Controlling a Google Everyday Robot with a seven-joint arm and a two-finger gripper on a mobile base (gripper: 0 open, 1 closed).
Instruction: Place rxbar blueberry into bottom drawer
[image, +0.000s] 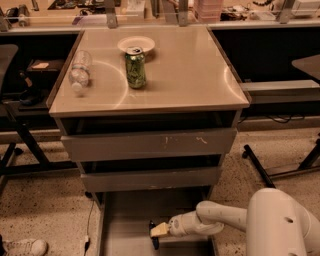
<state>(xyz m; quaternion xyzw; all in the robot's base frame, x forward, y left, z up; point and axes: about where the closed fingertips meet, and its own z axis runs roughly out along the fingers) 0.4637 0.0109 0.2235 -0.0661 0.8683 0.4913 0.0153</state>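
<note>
One pale two-finger gripper (159, 231) hangs low inside the open grey metal bottom drawer (125, 220), jaws seemingly clamped on the small dark-blue snack bar (154, 241), ready for release.

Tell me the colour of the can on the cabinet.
The can is green, clearest in the camera view; the hand is over the bottom drawer.

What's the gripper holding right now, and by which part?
The gripper, low over the bottom drawer, appears to clamp the rxbar blueberry around its middle; a dark end pokes out below.
</note>
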